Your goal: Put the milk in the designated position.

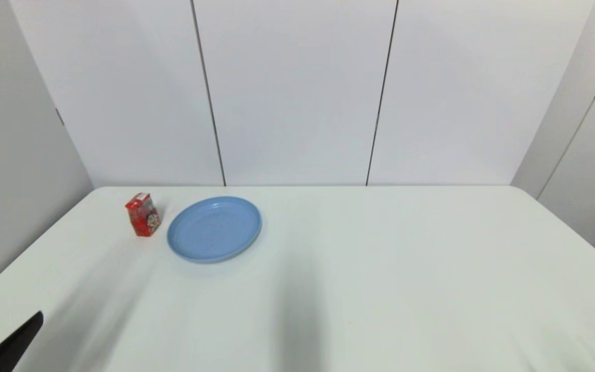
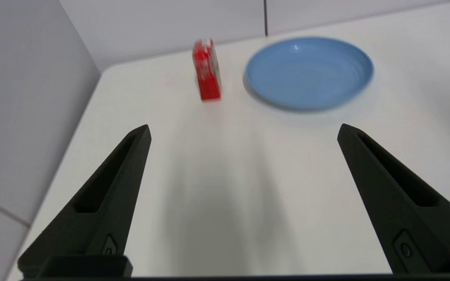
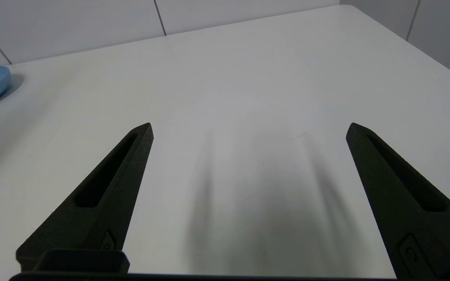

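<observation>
Nearest of all, the left gripper [image 2: 243, 130] hangs low over the near left part of the white table [image 1: 380, 289], its two tapered black fingers [image 2: 108, 195] spread wide with nothing between them. Only a dark sliver of that arm shows at the head view's bottom-left corner. The right gripper [image 3: 248, 127] is likewise spread and empty over bare tabletop on the right — parked, by the look of it.

Straight ahead of the left gripper, well apart and slightly toward its left finger, stands the milk carton [image 2: 207, 70] — upright, long axis vertical, a small red box with printed faces and a pale patch on top [image 1: 142, 214]. It sits near the far left corner, so the left arm is clearly the nearer one. Just beside it, not touching, lies a round blue plate [image 1: 248, 217], smooth, shallow and empty.

The carton looks light and stiff-sided, so a wide grip should close across its narrow faces.
</observation>
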